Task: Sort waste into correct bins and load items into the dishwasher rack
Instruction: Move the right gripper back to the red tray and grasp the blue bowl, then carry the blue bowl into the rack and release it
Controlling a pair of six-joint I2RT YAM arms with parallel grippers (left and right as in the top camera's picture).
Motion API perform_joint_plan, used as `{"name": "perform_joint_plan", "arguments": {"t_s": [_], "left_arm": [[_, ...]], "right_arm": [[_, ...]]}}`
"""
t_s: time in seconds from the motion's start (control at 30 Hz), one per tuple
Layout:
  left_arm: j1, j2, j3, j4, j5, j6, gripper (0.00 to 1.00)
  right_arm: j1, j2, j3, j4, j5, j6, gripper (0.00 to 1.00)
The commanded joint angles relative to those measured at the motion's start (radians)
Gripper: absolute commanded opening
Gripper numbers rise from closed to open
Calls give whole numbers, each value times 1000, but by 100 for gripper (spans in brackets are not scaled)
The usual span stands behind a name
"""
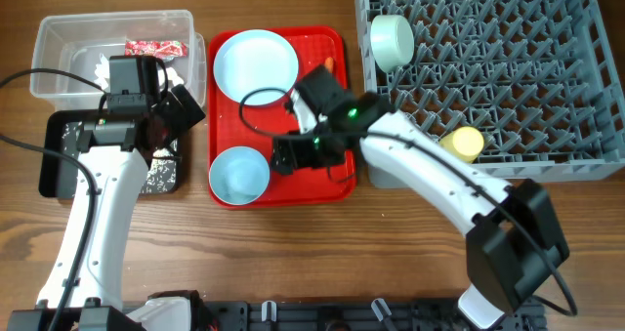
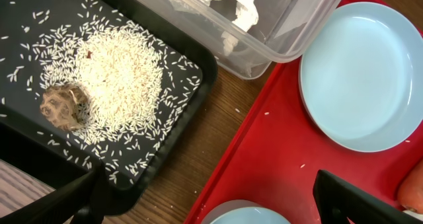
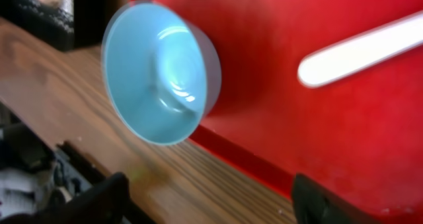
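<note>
The clear tub [image 1: 59,38] holds the red wrapper [image 1: 156,48] and the white tissue [image 1: 103,72]. The black tray [image 2: 192,52] holds the rice [image 2: 119,85] and the brown lump [image 2: 63,107]. On the red tray [image 1: 327,189] lie the blue plate [image 1: 256,62], one bowl [image 1: 239,173], the carrot [image 1: 332,65] and the white spoon [image 3: 360,49]. The rack [image 1: 508,87] holds the other bowl [image 1: 393,40] and the yellow cup [image 1: 462,143]. My left gripper [image 2: 211,204] is open and empty between the black tray and the red tray. My right gripper [image 3: 208,201] is open and empty beside the bowl [image 3: 158,72].
The red tray sits between the two bins and the rack. Bare wooden table [image 1: 293,253] runs along the front. A cable [image 1: 29,77] loops by the tub. A few rice grains lie on the wood and the red tray [image 2: 264,158].
</note>
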State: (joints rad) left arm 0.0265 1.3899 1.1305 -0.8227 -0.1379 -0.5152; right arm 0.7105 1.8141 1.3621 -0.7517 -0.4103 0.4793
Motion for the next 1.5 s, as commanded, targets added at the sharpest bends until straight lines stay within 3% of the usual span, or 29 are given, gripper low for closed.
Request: {"name": "perform_joint_plan", "arguments": {"t_s": [0.0,0.17,0.43,0.63,0.67,0.77,1.03,1.23,1.47], "left_arm": [[5,-10,3,2,-17,-17,100],[5,-10,3,2,-17,-17,100],[5,-10,3,2,-17,-17,100],[5,-10,3,2,-17,-17,100],[5,-10,3,2,-17,-17,100],[5,-10,3,2,-17,-17,100],[5,-10,3,2,-17,-17,100],[5,-10,3,2,-17,-17,100],[5,-10,3,2,-17,-17,100]], "right_arm": [[47,13,-93,113,53,106,56],[95,18,-211,348,114,265,47],[137,111,-224,469,167,310,44],[137,114,-224,457,167,317,20],[137,114,-224,455,167,317,11],[131,108,-224,451,165,307,4],[52,-68,-221,378,181,222,4],[-113,-246,-126,159,280,94,4],[-219,-287,45,-119,483,-21,4]]}}
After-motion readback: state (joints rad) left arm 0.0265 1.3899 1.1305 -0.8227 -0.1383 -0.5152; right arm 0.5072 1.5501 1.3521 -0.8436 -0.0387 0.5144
